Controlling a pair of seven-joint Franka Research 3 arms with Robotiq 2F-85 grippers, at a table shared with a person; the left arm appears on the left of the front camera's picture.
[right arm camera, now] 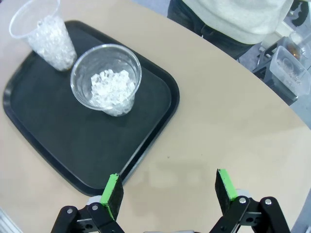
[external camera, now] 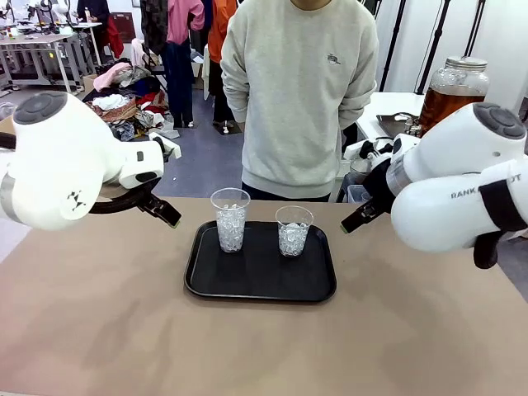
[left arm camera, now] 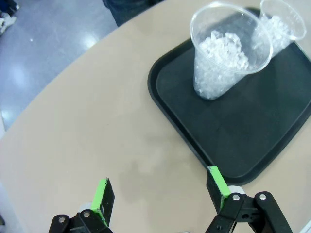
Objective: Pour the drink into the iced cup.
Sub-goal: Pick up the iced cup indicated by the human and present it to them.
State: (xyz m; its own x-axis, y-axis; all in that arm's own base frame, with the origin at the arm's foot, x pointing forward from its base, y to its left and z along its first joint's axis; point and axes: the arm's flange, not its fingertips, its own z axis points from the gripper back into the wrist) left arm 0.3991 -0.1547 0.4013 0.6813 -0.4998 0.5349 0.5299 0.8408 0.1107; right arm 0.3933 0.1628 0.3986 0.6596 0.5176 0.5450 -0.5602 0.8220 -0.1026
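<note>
Beyond the table, far right, the drink [external camera: 445, 106] stands upright in its jar [external camera: 456, 78], lid [external camera: 466, 62] on top. Tall cup [external camera: 230, 219] and short cup [external camera: 294, 230], both iced, stand on the tray [external camera: 260, 285]. Left gripper [left arm camera: 158, 180] and right gripper [right arm camera: 168, 179] gape, empty.

There were two cups [external camera: 230, 219] [external camera: 294, 231] of ice, one black tray [external camera: 247, 280], one jar [external camera: 459, 78] of drink [external camera: 445, 107], one person [external camera: 299, 99] and two claws [left arm camera: 158, 180] [right arm camera: 168, 179].

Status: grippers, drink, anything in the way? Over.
Left gripper, right gripper open, empty. Drink in lidded jar, back right, untouched. Two iced cups on tray, no liquid. Person at far edge.
</note>
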